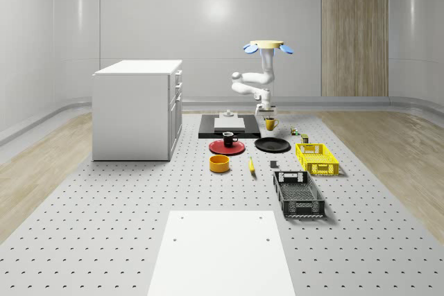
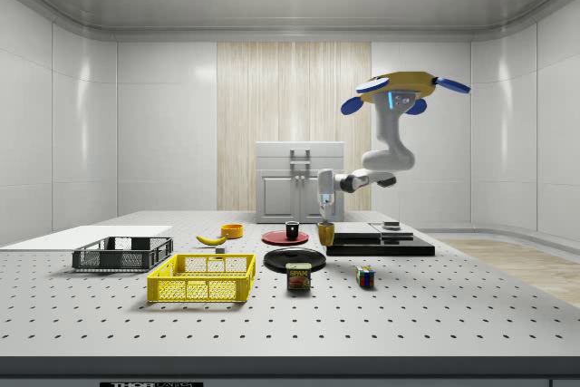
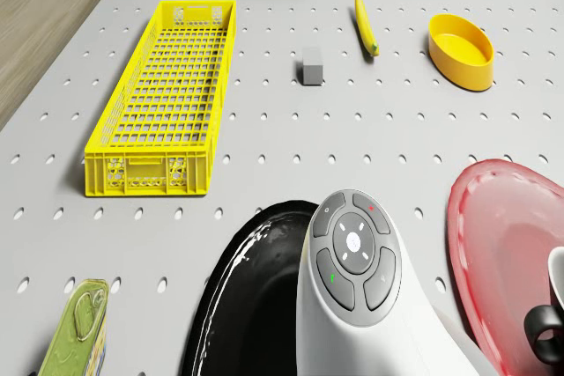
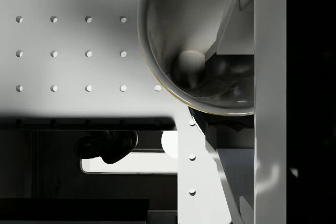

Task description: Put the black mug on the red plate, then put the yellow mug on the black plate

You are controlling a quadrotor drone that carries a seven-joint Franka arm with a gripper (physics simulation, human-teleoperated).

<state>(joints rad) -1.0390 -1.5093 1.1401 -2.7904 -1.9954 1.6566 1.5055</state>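
Our jaws pinch the yellow mug [image 1: 270, 124] by its rim; the wrist view looks straight down into the mug's bowl with a finger [image 4: 270, 98] running along its wall. The gripper [image 2: 325, 215] holds the mug clear of the table [image 1: 139, 199], and from the side view we judge it to hang just behind the black plate [image 1: 272, 145], near the dark slab [image 2: 381, 246]. The drone [image 1: 268, 47] hovers above that back part of the table, its arm reaching down.

The black mug [image 1: 229, 139] already stands on the red plate [image 1: 227, 148], so we take the first half as done and the step in hand as carrying the yellow mug to the black plate. To do it well we would bring the mug over the plate's middle, keep it upright, lower until its base meets the plate, and only then part the jaws, lifting straight up so the finger inside the rim does not tip it.

The yellow crate [image 1: 317, 158] and the black crate [image 1: 298, 194] look empty, as does the small yellow bowl [image 1: 220, 163]; a banana [image 3: 365, 24] lies on the table beside that bowl
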